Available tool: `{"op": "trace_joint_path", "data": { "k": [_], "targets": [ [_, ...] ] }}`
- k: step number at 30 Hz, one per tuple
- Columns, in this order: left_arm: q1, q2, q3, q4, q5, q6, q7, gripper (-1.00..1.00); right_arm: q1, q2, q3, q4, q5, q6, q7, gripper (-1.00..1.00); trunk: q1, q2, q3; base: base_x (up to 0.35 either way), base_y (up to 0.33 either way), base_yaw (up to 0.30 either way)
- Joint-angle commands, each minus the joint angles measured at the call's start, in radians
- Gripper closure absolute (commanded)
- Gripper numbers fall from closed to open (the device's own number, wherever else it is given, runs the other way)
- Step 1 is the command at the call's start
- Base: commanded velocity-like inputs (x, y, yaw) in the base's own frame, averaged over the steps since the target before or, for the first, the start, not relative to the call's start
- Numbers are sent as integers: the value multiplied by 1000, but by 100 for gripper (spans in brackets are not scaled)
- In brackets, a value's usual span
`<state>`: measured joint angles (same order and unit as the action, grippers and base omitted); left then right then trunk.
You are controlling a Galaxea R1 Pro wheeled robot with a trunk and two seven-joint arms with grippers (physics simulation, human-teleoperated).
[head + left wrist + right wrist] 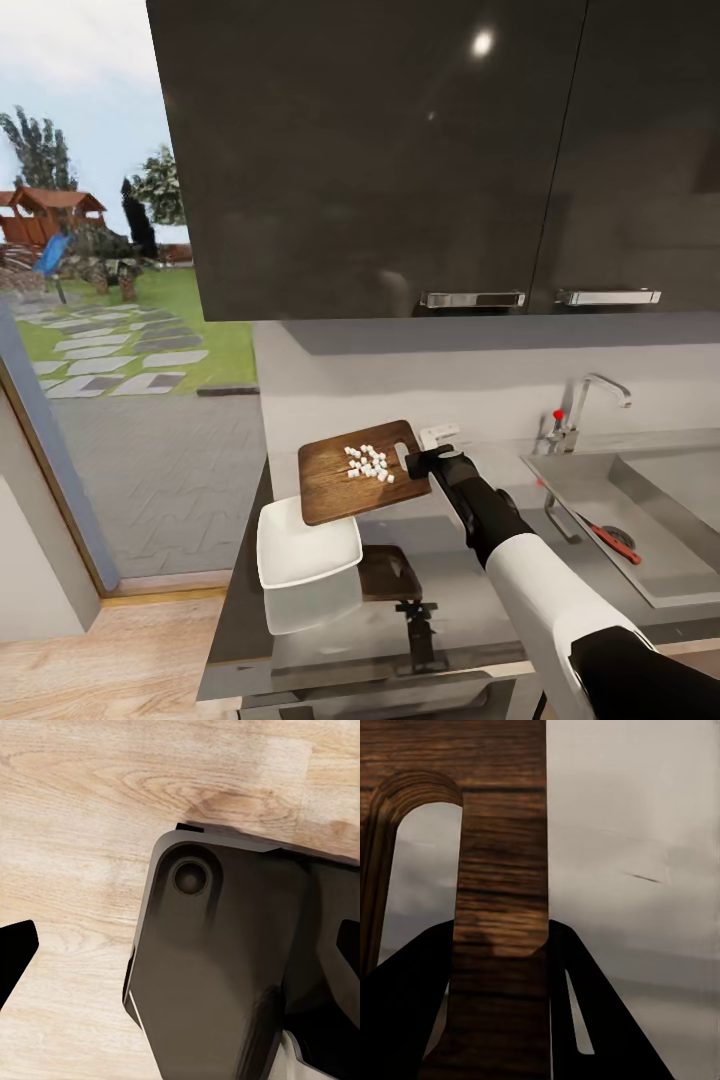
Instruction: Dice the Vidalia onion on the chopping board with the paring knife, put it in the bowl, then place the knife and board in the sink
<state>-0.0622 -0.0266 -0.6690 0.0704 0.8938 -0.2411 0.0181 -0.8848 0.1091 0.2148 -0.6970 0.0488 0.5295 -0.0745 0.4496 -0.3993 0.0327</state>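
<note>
Head view: right gripper [420,462] clamps the chopping board [355,478] by its handle end, lifted and tilted over the bowl [305,545]; diced onion [369,463] not yet tipped in; paring knife [614,541] already in the sink [670,585].
Right wrist view: fingers [405,1020] pinch the board beside its slot.
Left wrist view: left gripper [180,967] spread, empty, over wood floor [90,810].

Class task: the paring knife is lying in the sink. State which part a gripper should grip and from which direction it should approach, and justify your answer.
Grip the red handle of the paring knife, coming straight down from above. It lies flat on the floor of the sink, so only its top is open, and the handle is thicker than the dark blade.
</note>
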Motion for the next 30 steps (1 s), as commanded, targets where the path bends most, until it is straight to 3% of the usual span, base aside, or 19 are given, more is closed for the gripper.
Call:
{"op": "trace_joint_path", "data": {
  "k": [1,10,15,23,30],
  "targets": [
    [-1,-1,-6,3,0,-4,2,-100,0,0,3,-1,5,6,-3,100,0,-1,0,0,0,0],
    [-1,-1,-6,3,0,-5,2,-100,0,1,4,0,9,6,-8,100,0,-1,0,0,0,0],
    [-1,-1,-6,3,0,-6,2,-100,0,1,5,0,63,4,-7,100,0,-1,0,0,0,0],
    [-1,-1,-6,3,0,-6,0,-100,0,3,5,-1,69,-7,-6,100,0,-1,0,0,0,0],
    [-1,-1,-6,3,0,-6,0,-100,0,3,75,-3,69,-11,-5,100,0,-1,0,0,0,0]
  ]
}}
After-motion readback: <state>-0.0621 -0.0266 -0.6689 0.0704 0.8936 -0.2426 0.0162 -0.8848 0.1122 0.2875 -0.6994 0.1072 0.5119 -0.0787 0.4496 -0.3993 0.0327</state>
